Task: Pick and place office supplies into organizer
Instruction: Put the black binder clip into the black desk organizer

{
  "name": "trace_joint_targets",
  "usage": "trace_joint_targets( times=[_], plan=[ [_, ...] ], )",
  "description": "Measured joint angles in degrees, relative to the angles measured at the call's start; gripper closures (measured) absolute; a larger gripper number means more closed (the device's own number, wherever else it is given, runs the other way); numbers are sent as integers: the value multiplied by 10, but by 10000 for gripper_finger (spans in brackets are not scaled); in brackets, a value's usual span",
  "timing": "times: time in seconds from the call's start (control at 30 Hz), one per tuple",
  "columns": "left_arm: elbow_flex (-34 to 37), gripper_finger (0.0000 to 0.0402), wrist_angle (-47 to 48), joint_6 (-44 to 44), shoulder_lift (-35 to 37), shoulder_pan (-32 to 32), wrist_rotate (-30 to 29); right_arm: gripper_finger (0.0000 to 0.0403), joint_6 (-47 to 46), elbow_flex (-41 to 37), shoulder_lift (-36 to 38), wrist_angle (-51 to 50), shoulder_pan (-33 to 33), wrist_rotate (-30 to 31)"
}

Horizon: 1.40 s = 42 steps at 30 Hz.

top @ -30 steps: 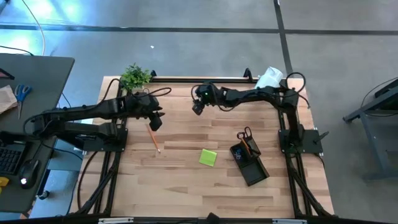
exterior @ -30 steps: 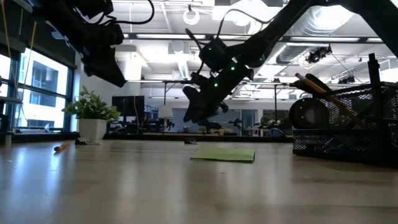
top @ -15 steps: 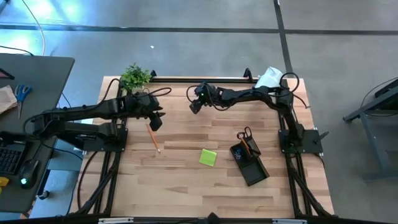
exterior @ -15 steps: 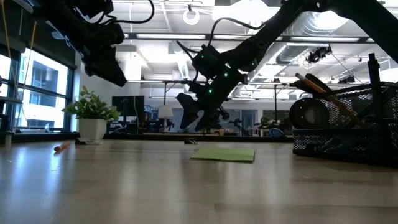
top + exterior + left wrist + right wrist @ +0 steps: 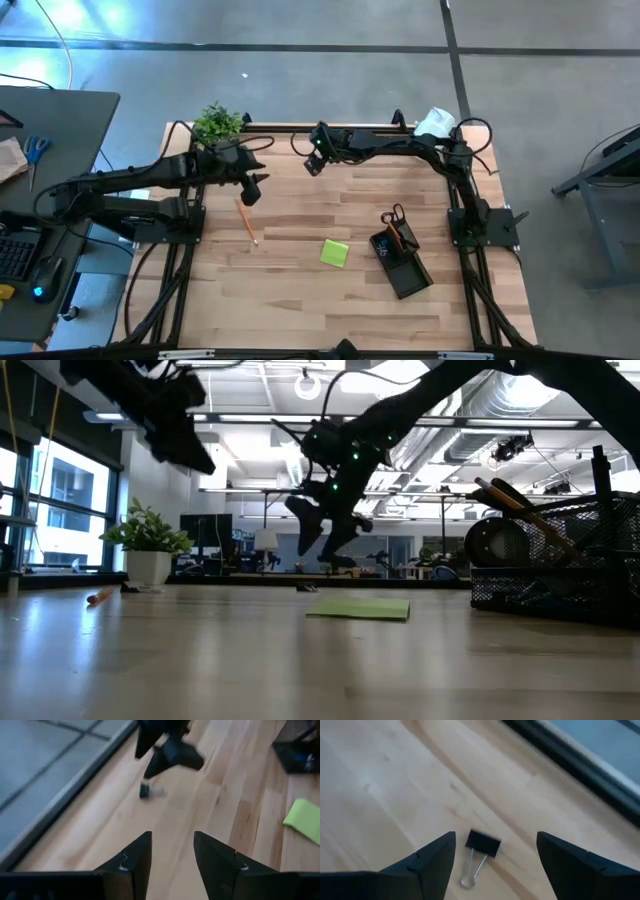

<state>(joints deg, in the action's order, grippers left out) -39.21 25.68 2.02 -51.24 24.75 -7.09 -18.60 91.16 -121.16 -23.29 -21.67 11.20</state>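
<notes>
The right gripper, jaws spread wide and empty, hovered over a small black binder clip lying flat near the far edge of the pale wooden table, its two wire handles pointing toward the camera. The risk, by the look of it, lay in that clip: low, smooth and light, it could skid away along the sealed grain if one fingertip met it first, or tilt and spring out if the jaws closed on the thin wire loops instead of the folded metal body. The table's dark rail ran just beyond it, leaving little room for a push.

The left gripper hung above the table's left side with jaws partly apart and nothing between them, an orange pencil lying nearby on the boards. A lime-green sticky-note pad, square and flat, lay mid-table. The black mesh organizer stood at the right, near that pad, pens and scissors already upright in its cup section. A small potted plant stood at the far left corner.
</notes>
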Motion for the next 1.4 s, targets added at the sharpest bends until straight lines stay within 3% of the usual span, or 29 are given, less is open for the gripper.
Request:
trace_joint_targets(
  times=[0.37,0.67,0.87,1.17,1.4],
  plan=[
    [-120,266,12,-125,3,0,-5,132,-41,26,-7,-16,-1,-19],
    [-125,266,11,-194,6,0,-40,132,-50,26,-42,-5,-2,-37],
    [-125,266,11,-200,40,0,-79,132,-50,26,-53,-13,-4,-25],
    [-125,266,10,-182,88,0,-79,132,-49,26,-54,-49,-3,-57],
    [-115,266,-1,-170,65,0,-44,133,-6,26,-53,-94,19,-38]
  ],
)
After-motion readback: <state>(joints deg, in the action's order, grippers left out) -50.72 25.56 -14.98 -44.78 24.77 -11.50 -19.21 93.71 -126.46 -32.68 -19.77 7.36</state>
